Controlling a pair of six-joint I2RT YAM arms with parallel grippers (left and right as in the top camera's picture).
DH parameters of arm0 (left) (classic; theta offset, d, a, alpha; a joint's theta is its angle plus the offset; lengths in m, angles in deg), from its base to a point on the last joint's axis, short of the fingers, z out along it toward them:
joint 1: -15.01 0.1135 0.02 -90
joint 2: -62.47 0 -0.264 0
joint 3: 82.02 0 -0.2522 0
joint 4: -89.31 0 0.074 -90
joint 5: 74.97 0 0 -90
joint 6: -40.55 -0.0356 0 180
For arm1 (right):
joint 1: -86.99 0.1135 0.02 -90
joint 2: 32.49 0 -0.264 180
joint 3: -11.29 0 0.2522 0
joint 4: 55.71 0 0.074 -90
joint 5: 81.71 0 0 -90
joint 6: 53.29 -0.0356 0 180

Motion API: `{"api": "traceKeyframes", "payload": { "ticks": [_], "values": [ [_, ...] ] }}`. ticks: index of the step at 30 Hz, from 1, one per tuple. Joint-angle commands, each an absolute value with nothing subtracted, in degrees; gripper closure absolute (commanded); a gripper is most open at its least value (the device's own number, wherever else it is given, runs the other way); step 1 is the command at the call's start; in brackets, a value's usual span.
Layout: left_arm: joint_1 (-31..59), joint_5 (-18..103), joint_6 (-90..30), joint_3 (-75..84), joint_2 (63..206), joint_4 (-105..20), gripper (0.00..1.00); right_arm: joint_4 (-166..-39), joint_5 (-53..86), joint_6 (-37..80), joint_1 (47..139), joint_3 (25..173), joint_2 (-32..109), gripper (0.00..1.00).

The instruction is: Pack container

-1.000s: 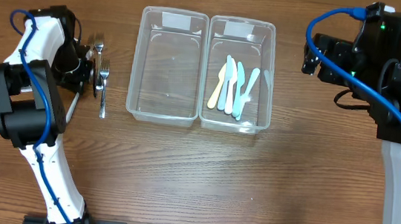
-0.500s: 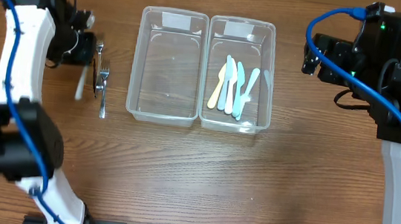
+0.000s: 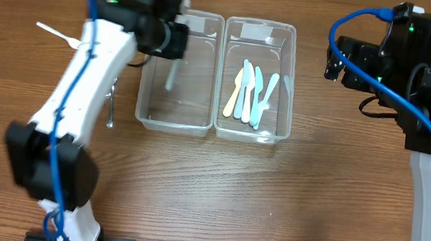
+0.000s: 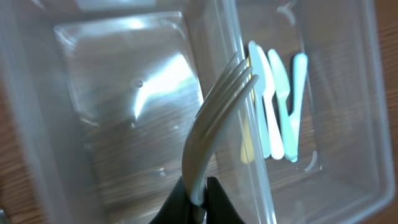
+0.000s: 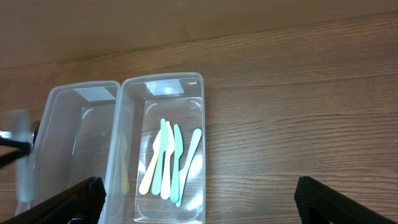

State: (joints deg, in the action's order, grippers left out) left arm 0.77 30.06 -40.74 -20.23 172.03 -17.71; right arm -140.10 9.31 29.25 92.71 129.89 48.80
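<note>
Containers, two of clear plastic, stand side by side and touching along their long walls at the middle of the table point(image 3: 217, 185). The left container point(image 3: 145, 89) has nothing lying on its floor. The right container point(image 3: 289, 88) holds a small bunch of pastel knives point(image 3: 250, 92), yellow, green and blue, lying lengthwise and partly overlapping.

Over the left container hangs the left end effector point(image 3: 172, 40), its fingers closed tight on the handle of a pale fork point(image 4: 211, 124). From the left wrist view the fork's tines point away from the fingers and line up with the wall shared by the two containers, with the knives showing just beyond it. From overhead the fork is a blurred streak inside the outline of the left container, toward its far half.

A metal fork point(image 3: 110, 109) lies on the table just left of the left container, partly hidden under the left arm.

The right end effector point(image 5: 199, 186) is well off to the right of both containers, its fingers spread wide with nothing between them
</note>
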Motion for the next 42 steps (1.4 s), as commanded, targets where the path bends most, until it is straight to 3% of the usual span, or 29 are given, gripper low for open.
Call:
{"api": "traceKeyframes", "payload": {
  "ticks": [1, 5, 6, 11, 13, 14, 15, 16, 19, 23, 32, 34, 39, 42],
  "values": [
    [-1.50, 27.92, -36.06, -20.51, 176.71, -18.89, 0.87, -139.90, 8.35, 29.47, 92.49, 130.13, 48.78, 0.00],
    [-0.80, 27.92, -35.03, -21.65, 176.23, -18.62, 0.69, -139.90, 8.35, 29.47, 92.49, 130.13, 48.78, 0.00],
    [-0.25, 27.94, -35.05, -22.46, 175.88, -17.95, 0.53, -139.90, 8.35, 29.49, 92.49, 130.13, 48.78, 0.00],
    [4.64, 25.03, -35.08, -28.25, 173.25, -12.26, 0.44, -139.90, 8.35, 29.47, 92.49, 130.13, 48.78, 0.00],
    [7.83, 22.71, -35.08, -29.91, 172.49, -11.26, 0.29, -139.90, 8.35, 29.47, 92.49, 130.13, 48.78, 0.00],
    [9.84, 21.75, -35.08, -30.35, 172.27, -11.30, 0.10, -139.90, 8.35, 29.47, 92.49, 130.13, 48.78, 0.00],
    [11.46, 21.10, -35.05, -30.39, 172.27, -11.70, 0.02, -139.90, 8.35, 29.47, 92.49, 130.13, 48.78, 0.00],
    [13.30, 20.35, -34.99, -30.37, 172.29, -11.98, 0.00, -139.90, 8.35, 29.47, 92.49, 130.13, 48.78, 0.00],
    [18.83, 15.09, -25.20, -30.26, 173.28, -11.72, 0.02, -139.90, 8.35, 29.47, 92.49, 130.13, 48.78, 0.00],
    [25.78, 13.97, -10.64, -30.26, 176.25, -12.20, 0.18, -139.90, 8.35, 29.47, 92.49, 130.13, 48.76, 0.00],
    [33.49, 15.39, 6.08, -30.26, 186.30, -13.36, 0.14, -139.90, 8.35, 29.47, 92.49, 130.13, 48.78, 0.00],
    [33.80, 16.57, 7.87, -30.26, 188.62, -14.41, 0.19, -139.90, 8.35, 29.47, 92.49, 130.13, 48.78, 0.00],
    [33.80, 19.24, 9.93, -30.26, 192.84, -21.29, 0.12, -139.90, 8.35, 29.47, 92.49, 130.13, 48.78, 0.00],
    [33.80, 20.59, 9.95, -30.26, 194.02, -24.79, 0.15, -139.90, 8.35, 29.47, 92.49, 130.13, 48.78, 0.00]
  ]
}}
